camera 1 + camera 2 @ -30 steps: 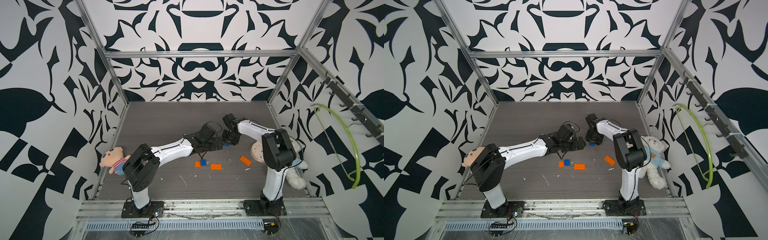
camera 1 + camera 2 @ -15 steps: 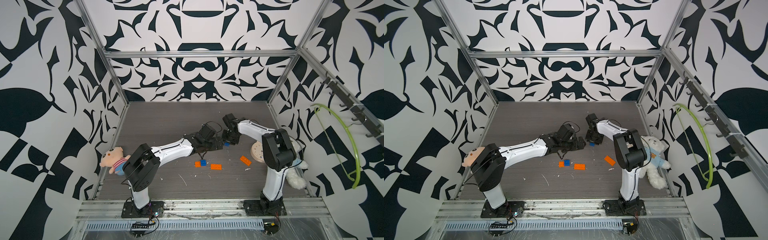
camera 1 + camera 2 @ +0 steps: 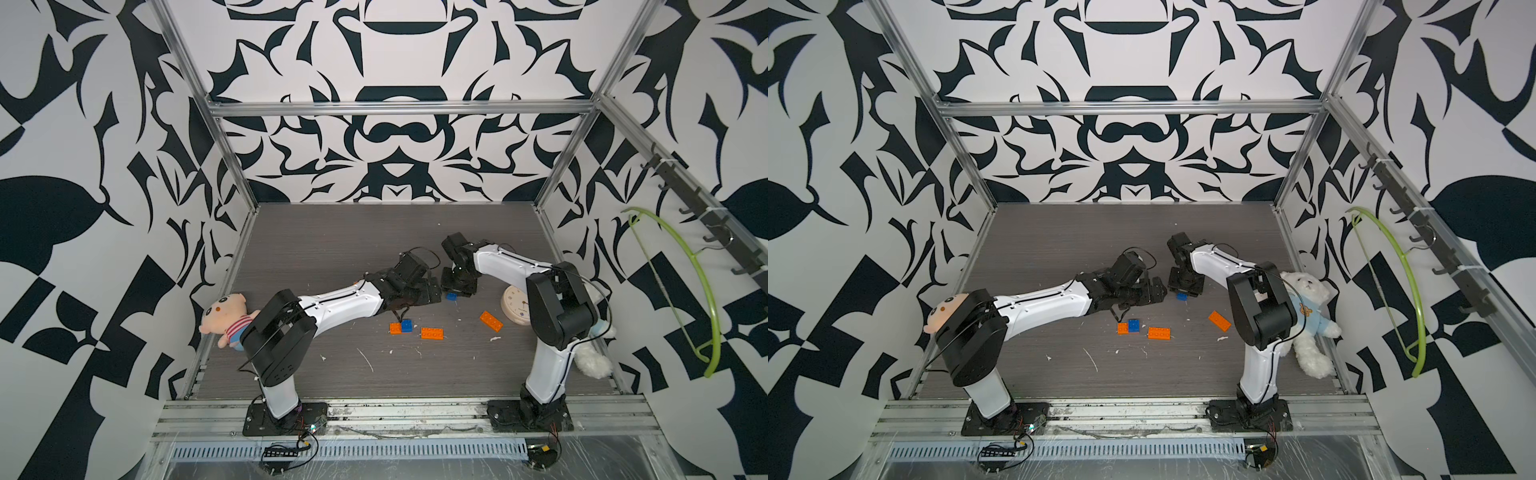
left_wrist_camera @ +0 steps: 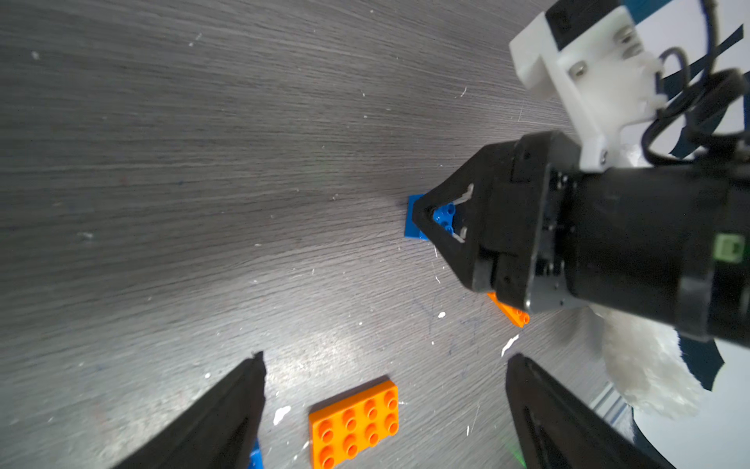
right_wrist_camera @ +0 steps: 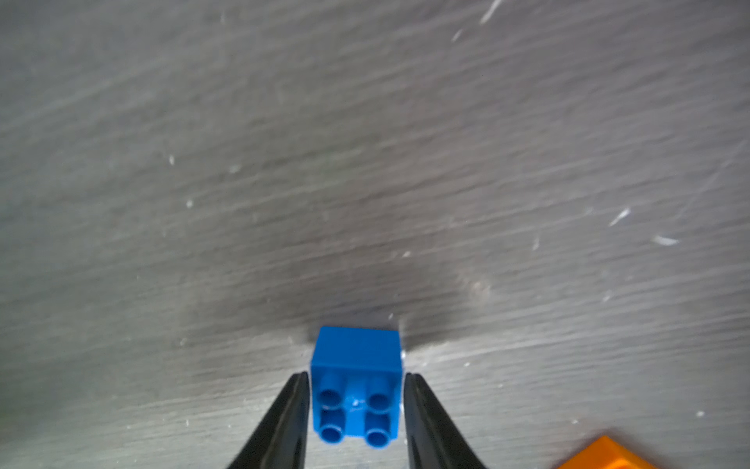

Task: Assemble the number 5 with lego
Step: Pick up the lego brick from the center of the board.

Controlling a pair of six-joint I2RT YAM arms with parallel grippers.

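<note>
Blue lego (image 5: 356, 353), flanked by right pincer (image 5: 356, 375)

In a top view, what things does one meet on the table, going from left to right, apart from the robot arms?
pig plush toy → small orange brick → blue brick → orange oblong brick → second blue brick → tilted orange brick → clock

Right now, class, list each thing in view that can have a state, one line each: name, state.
left gripper: open, empty
right gripper: jaws flanking the blue brick, grip unclear
blue brick: studs up, between those jaws
orange and blue pair: side by side, studs up
straight orange brick: flat, loose
angled orange brick: flat, loose
clock: lying face up
pink plush: lying down
white bear: slumped
</note>
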